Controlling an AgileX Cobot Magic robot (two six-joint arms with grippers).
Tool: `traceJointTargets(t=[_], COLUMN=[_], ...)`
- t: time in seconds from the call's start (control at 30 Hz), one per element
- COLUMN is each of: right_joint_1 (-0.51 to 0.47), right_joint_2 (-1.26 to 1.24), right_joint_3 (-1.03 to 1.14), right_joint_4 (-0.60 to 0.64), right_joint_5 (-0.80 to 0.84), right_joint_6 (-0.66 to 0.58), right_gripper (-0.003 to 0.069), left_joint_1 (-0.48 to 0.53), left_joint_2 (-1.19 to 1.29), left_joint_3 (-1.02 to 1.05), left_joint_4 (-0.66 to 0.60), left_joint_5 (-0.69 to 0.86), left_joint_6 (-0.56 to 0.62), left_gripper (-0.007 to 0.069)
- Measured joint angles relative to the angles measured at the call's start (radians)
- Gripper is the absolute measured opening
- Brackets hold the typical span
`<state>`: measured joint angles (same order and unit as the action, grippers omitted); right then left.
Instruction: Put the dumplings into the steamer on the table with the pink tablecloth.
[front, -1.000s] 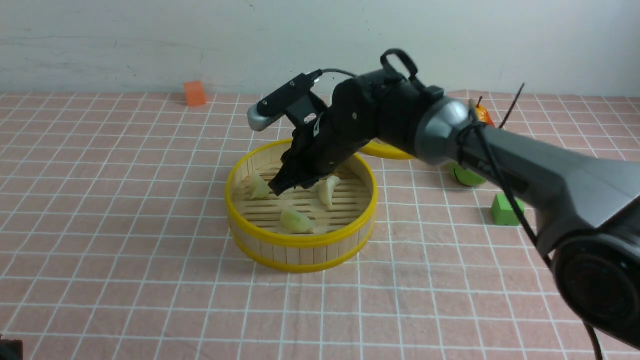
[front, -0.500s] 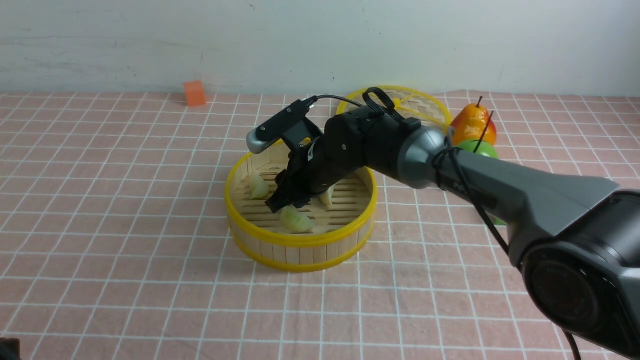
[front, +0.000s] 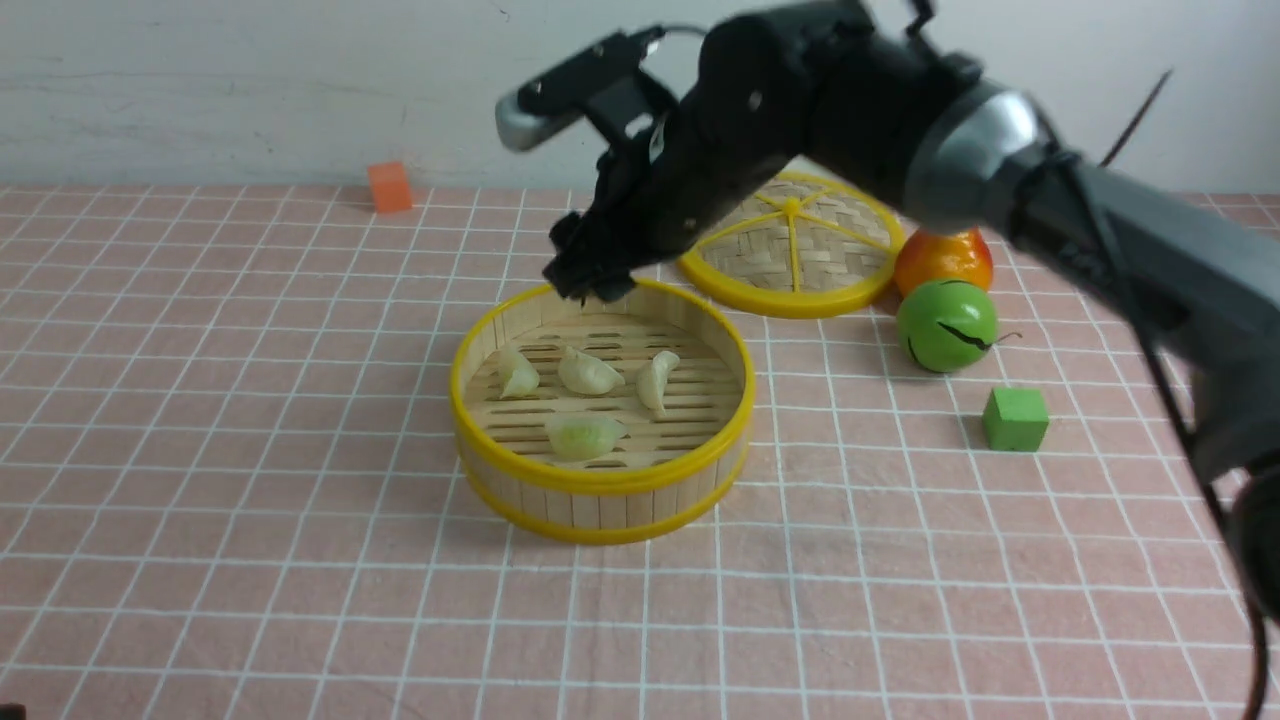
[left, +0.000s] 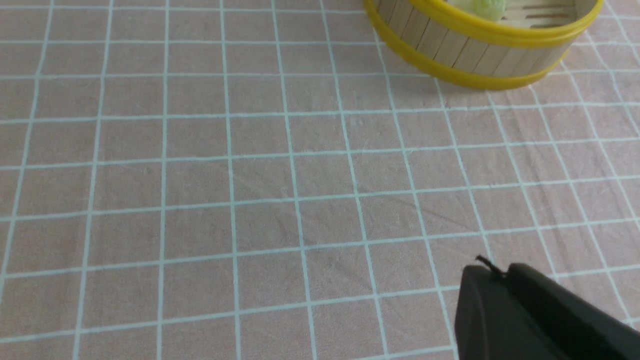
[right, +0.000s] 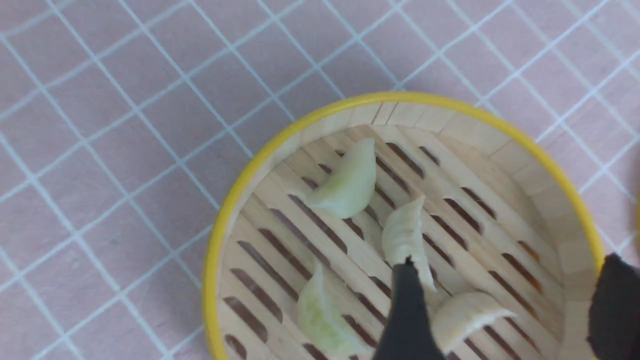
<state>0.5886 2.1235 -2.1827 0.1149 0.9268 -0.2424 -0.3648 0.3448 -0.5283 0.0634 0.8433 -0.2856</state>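
Dumplings (front: 588, 372): four, all in steamer (front: 600, 485)
Right fingers (right: 510, 300): wide apart, empty
My next move: close right fingers, swing right toward the lid
Left fingers: can't tell

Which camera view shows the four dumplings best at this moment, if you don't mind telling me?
The front view: all four dumplings appear whole and unobstructed. The right wrist view has all four, but cropped or partly behind a finger; the left wrist view catches only part of one.
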Motion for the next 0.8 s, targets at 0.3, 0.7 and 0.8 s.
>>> traceJointTargets(t=[0.3,0.7,0.8], right_joint_1=[0.000,0.000,0.000], right_joint_2=[-0.255,-0.670,-0.824], right_joint_3=[-0.007,0.405,0.609], right_joint_4=[-0.021,0.108,0.112], right_joint_5=[0.307,0.304,0.164], right_joint_6=[0.000,-0.041,-0.045], right_gripper=[0.0057,-0.0020,-0.0017], left_joint_1=[0.000,0.000,0.000], left_joint_2=[-0.259,-0.357,-0.357], left_joint_3=[0.052,0.113,0.114], left_joint_4=[-0.027,-0.031,-0.035], left_joint_5=[-0.010,-0.090,-0.089], left_joint_6=[-0.001,-0.001,-0.001], left_gripper=[0.0039,0.0043,0.0049])
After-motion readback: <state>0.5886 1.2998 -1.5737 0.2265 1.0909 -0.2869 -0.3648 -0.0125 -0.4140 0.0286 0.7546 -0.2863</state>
